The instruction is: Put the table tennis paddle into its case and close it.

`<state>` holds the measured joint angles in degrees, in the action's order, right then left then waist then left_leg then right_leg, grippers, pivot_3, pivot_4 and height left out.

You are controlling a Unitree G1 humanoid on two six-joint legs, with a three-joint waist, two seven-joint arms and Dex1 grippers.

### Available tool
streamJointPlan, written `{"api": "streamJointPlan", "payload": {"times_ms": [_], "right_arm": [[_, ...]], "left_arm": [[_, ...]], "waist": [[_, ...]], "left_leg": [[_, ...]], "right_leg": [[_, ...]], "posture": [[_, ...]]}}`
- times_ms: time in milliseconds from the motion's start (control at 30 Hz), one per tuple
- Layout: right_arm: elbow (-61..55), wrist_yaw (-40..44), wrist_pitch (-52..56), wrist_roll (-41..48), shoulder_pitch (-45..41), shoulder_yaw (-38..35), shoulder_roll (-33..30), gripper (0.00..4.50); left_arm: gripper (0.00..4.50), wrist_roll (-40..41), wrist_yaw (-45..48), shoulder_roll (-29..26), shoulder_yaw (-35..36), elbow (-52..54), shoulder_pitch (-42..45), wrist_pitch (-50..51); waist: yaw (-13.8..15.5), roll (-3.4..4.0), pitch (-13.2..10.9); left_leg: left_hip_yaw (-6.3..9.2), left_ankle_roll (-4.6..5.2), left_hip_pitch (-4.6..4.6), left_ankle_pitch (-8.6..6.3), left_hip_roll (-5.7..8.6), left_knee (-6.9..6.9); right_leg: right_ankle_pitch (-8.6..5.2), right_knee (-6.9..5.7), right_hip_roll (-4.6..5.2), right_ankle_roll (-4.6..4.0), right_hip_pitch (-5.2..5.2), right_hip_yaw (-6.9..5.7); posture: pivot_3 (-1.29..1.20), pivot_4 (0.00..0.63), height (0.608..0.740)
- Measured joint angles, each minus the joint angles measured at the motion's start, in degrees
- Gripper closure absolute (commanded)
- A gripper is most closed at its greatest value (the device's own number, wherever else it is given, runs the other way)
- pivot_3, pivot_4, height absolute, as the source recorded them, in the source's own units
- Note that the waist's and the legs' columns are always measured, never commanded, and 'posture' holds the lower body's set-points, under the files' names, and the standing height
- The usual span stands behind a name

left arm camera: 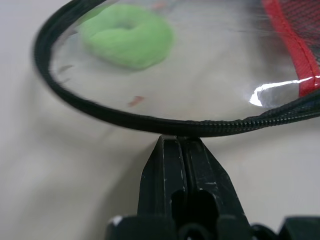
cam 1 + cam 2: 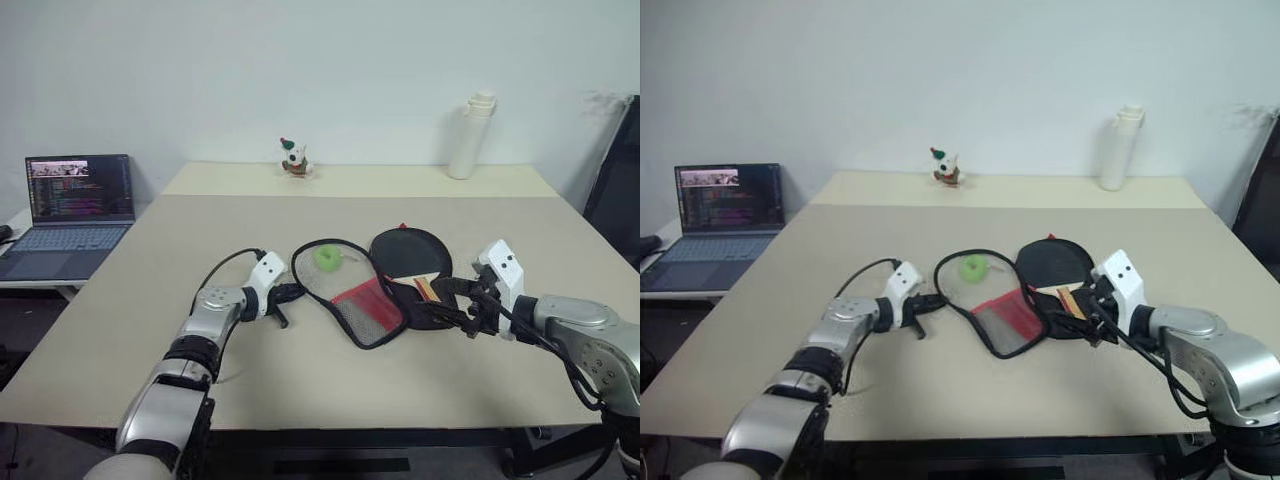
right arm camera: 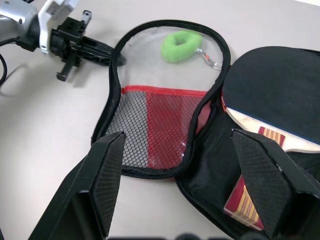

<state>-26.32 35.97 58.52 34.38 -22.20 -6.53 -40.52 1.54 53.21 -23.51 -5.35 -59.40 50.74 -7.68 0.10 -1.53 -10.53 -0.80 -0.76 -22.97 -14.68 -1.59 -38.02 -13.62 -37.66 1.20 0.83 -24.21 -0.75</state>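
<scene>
left gripper (image 1: pixel 177 142) fingers pressed together right at the case (image 3: pixel 150 135) flap's zipper rim; right gripper (image 3: pixel 187 180) spread wide over the open case.

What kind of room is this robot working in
Probably an office or lab workspace: a plain beige table against a bare white wall, with an open laptop showing code on a side desk.

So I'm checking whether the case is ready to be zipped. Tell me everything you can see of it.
The case lies open on the table, a soft black pouch with a zip round its rim. Its flap is folded out flat, showing a clear window, red trim and a mesh pocket. A green ring on a cord rests on the flap. The paddle lies in the other half. The left gripper is shut at the flap's rim; the right gripper hangs open above.
</scene>
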Motion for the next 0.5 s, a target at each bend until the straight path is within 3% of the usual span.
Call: {"api": "streamJointPlan", "payload": {"times_ms": [500], "right_arm": [[0.6,1.2,-0.4,0.3,5.6,-7.9,-7.6,0.79]], "left_arm": [[4.42,-0.8,-2.3,13.5,0.3,-8.9,19.8,-2.7]], "waist": [[-0.1,-0.11,-0.1]], "left_leg": [[-0.19,0.0,0.0,0.0,0.03,0.01]], "right_leg": [[0.0,0.05,-0.01,0.03,-0.01,-0.02]], "posture": [[0.0,0.15,0.74]]}}
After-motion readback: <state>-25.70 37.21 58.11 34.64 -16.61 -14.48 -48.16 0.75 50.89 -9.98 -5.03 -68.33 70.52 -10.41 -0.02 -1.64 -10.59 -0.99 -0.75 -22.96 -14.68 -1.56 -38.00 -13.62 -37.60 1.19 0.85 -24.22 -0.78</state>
